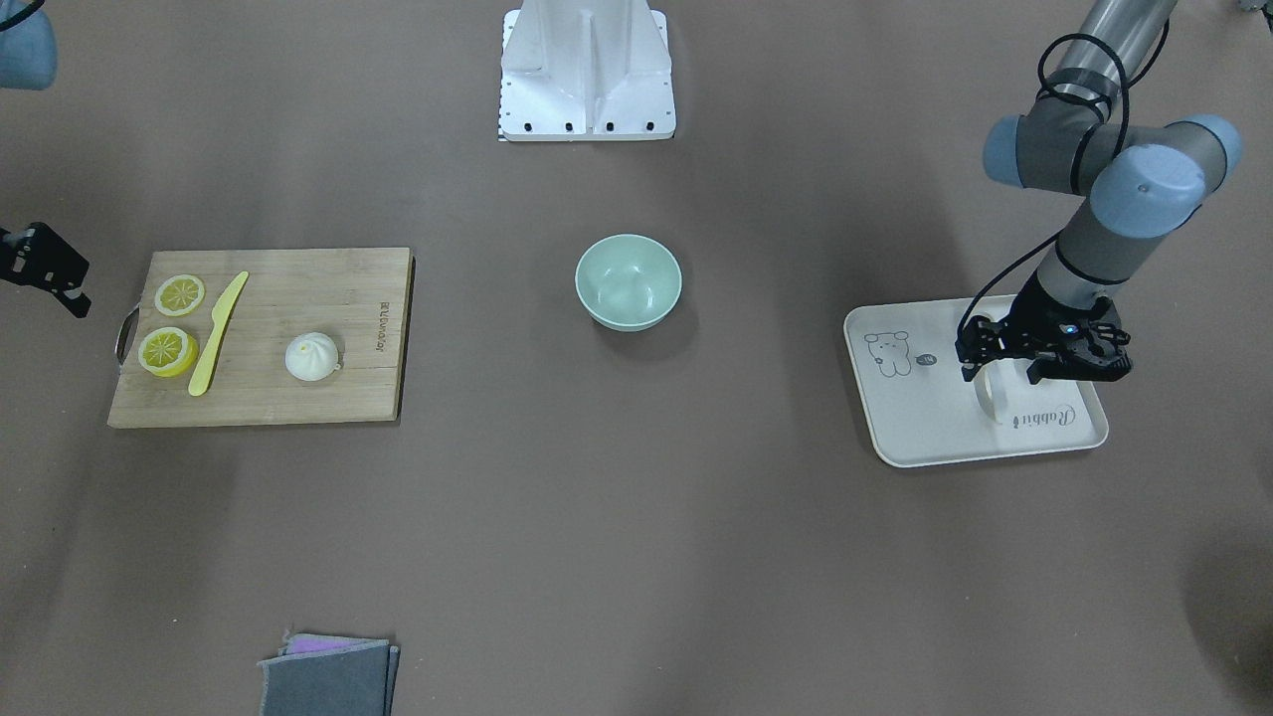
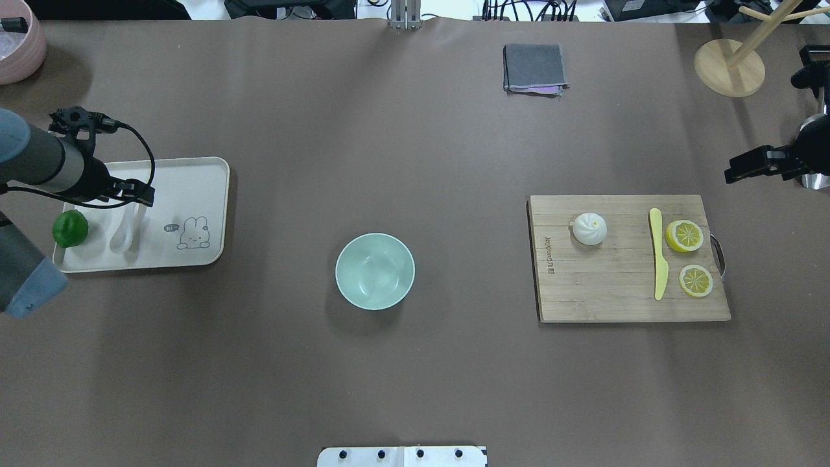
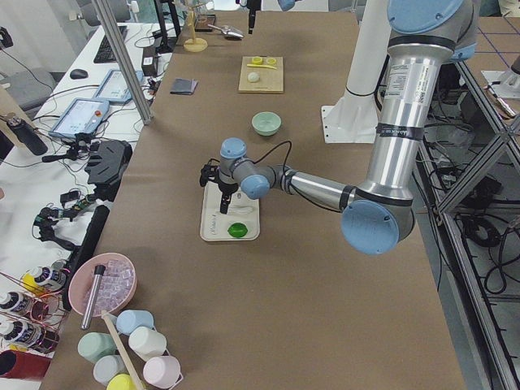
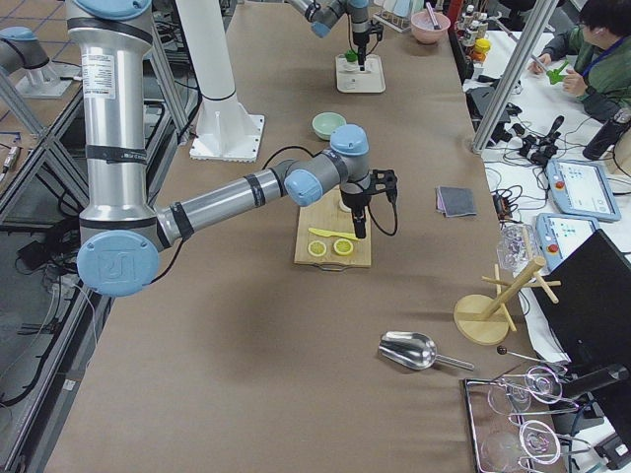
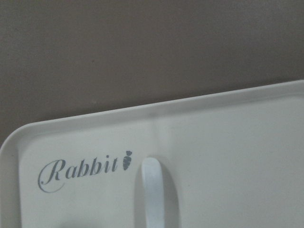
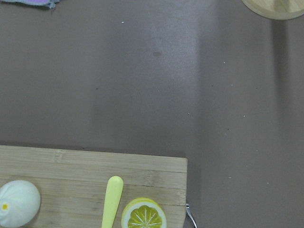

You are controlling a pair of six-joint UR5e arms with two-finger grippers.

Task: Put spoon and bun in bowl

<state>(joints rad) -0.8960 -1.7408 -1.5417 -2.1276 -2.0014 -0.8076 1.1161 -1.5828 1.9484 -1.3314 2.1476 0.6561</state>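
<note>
My left gripper [image 1: 1002, 373] hangs spread open over the spoon [image 2: 123, 235], which lies on the tray [image 2: 194, 170] lettered "Rabbit". The bowl [image 2: 375, 271] sits mid surface [image 2: 415, 376]. The bun [image 2: 589, 229] is on the board [image 2: 616, 298]. My right gripper is open.

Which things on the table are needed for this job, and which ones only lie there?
For the job: spoon, bun, bowl.
Just lying about: tray, lime, knife, lemon slices, board, cloth.
</note>
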